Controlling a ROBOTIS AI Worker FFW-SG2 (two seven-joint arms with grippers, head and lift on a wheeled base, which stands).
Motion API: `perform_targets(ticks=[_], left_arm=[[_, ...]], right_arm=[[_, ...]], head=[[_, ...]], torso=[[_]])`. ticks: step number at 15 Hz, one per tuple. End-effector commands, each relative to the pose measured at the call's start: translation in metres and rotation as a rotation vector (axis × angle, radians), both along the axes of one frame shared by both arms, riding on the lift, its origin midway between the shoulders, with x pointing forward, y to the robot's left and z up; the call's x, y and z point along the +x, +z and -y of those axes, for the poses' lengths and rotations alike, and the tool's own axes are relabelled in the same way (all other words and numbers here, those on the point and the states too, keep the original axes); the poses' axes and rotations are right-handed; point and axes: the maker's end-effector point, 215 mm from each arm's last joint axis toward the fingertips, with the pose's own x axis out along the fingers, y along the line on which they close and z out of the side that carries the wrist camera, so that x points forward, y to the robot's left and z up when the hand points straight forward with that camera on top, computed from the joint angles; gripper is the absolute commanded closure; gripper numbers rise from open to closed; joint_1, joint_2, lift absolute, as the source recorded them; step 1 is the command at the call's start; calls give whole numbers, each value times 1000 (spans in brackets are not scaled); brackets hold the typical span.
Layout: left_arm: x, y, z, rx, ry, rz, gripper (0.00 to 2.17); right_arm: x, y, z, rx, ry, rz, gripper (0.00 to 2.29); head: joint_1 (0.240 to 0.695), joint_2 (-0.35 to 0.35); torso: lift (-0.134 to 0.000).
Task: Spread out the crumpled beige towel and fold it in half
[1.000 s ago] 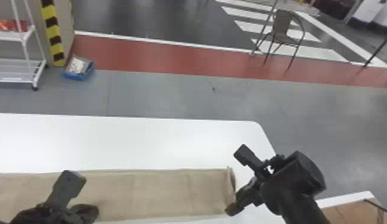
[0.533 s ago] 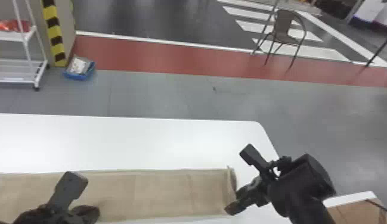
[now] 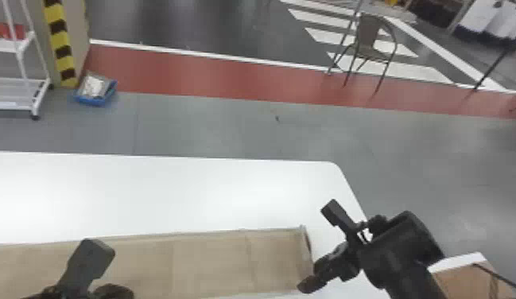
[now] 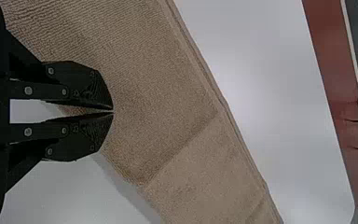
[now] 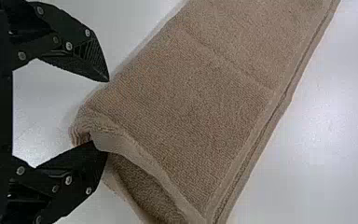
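On the table point(image 3: 109, 195), folded towel point(image 3: 209, 260).

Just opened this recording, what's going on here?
A robot is folding a beige cloth towel, which lies as a long layered strip on a white table. The open black right claw has one finger tucked into the strip's right end. The black left claw is shut at the towel; whether it pinches cloth is unclear.

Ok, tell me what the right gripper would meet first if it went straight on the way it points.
The right gripper would likely meet the near end of the beige towel first; one fingertip seems to sit right at its layers, though depth is unclear.
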Motion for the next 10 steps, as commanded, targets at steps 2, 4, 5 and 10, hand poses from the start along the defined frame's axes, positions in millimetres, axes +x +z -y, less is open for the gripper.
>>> perform_targets(ticks=[2, 4, 5, 10], left_arm=[[8, 1, 0, 17, 0, 12, 994], [7, -7, -7, 45, 10, 6, 994], [7, -8, -8, 45, 12, 5, 994], [8, -26, -1, 69, -3, -24, 1180]], right_arm=[[8, 8, 4, 28, -19, 17, 478], [16, 12, 9, 41, -35, 22, 478], [17, 12, 10, 46, -38, 23, 478], [20, 13, 4, 83, -39, 29, 478]], head=[[695, -350], [695, -350], [695, -350], [695, -350]], torso=[[0], [0], [0], [0]])
